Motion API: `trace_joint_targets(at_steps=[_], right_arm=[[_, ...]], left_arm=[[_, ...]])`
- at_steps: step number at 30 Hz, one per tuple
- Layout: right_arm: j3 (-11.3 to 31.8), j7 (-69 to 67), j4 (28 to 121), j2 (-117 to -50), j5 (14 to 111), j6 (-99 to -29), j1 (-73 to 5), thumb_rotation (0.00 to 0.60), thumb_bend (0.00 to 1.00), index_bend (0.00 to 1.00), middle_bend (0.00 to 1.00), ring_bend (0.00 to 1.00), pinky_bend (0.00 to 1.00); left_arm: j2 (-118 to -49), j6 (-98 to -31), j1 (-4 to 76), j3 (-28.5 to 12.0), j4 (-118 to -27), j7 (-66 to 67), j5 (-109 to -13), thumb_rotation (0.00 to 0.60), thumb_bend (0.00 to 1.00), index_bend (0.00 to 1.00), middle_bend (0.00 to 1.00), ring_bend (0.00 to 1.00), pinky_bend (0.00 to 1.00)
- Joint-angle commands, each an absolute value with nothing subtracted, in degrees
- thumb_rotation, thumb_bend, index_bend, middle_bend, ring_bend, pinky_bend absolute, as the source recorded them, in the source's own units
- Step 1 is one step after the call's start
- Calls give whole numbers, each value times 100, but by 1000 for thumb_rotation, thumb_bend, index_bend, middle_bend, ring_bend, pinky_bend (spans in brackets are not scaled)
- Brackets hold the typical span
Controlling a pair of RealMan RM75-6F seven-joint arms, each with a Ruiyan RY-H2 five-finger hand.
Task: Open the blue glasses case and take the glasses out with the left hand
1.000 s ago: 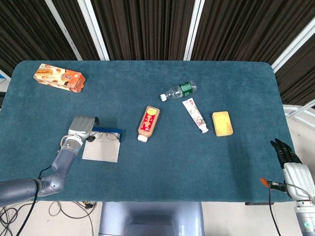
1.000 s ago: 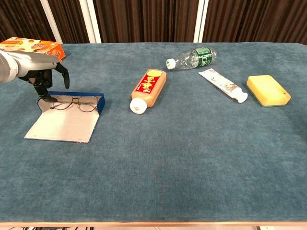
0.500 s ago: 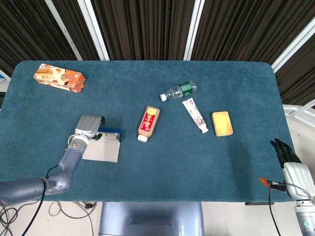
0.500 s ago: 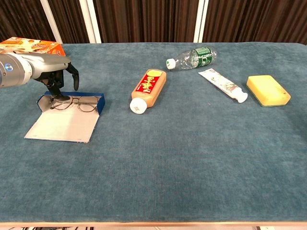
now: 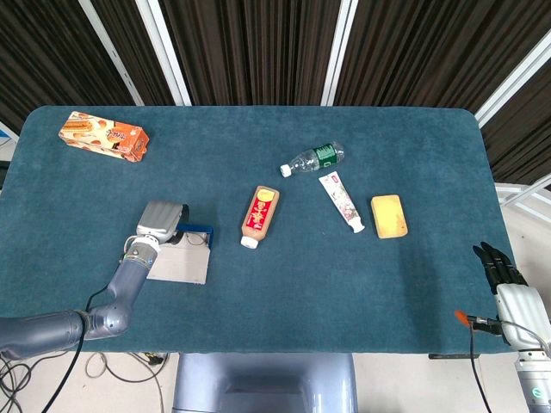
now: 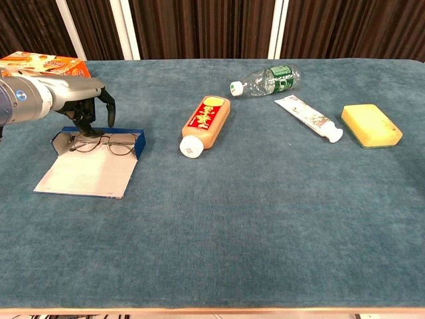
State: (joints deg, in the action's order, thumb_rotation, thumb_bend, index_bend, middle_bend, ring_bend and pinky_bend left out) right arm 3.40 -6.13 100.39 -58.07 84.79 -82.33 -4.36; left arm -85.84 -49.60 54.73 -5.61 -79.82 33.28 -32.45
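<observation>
The blue glasses case lies open at the table's left, its pale lid flat toward the front edge. Thin-framed glasses rest inside the blue tray. My left hand hangs over the tray's left part, fingers pointing down at the glasses' left lens and thumb held apart; nothing is lifted. In the head view the left hand covers only the left part of the case. My right hand stays off the table's front right corner, fingers straight, holding nothing.
An orange cracker box stands behind the left hand. A red sauce bottle lies right of the case. Further right are a plastic water bottle, a toothpaste tube and a yellow sponge.
My left hand has shifted right, from the case's left end to over the glasses. Glasses, case and right hand have not moved.
</observation>
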Motion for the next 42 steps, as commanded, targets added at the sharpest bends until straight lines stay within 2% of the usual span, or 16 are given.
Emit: trace_joint_targets(at_steps=[1, 13, 26, 32, 37, 42], right_arm=[[341, -611, 10039, -5807, 8475, -8232, -436, 600, 177, 0, 0, 0, 187], [339, -605, 10040, -5808, 8480, -8233, -436, 600, 181, 0, 0, 0, 187], [341, -607, 10044, -5808, 8479, -8238, -434, 600, 183, 0, 0, 0, 187], [340, -604, 10043, -5809, 8483, -8241, -433, 600, 185, 0, 0, 0, 187], [338, -601, 10046, -5807, 8491, -8246, -431, 600, 185, 0, 0, 0, 187], [334, -601, 10044, -5806, 8517, -8264, -428, 600, 184, 0, 0, 0, 187]], left_arm=[[-8574, -4953, 5468, -561, -8001, 3328, -3249, 600, 371, 438, 1000, 895, 959], [-8589, -4943, 5439, -552, -7955, 3333, -3244, 600, 364, 441, 1000, 895, 959], [-8643, -4949, 5412, -575, -7910, 3306, -3289, 600, 380, 529, 1000, 896, 959], [-8601, -4980, 5386, -593, -7938, 3282, -3333, 600, 382, 537, 1000, 896, 959], [-8494, -5115, 5360, -605, -8067, 3332, -3382, 600, 382, 540, 1000, 896, 960], [-8395, -5561, 5331, -498, -8264, 3692, -3533, 600, 393, 552, 1000, 898, 960]])
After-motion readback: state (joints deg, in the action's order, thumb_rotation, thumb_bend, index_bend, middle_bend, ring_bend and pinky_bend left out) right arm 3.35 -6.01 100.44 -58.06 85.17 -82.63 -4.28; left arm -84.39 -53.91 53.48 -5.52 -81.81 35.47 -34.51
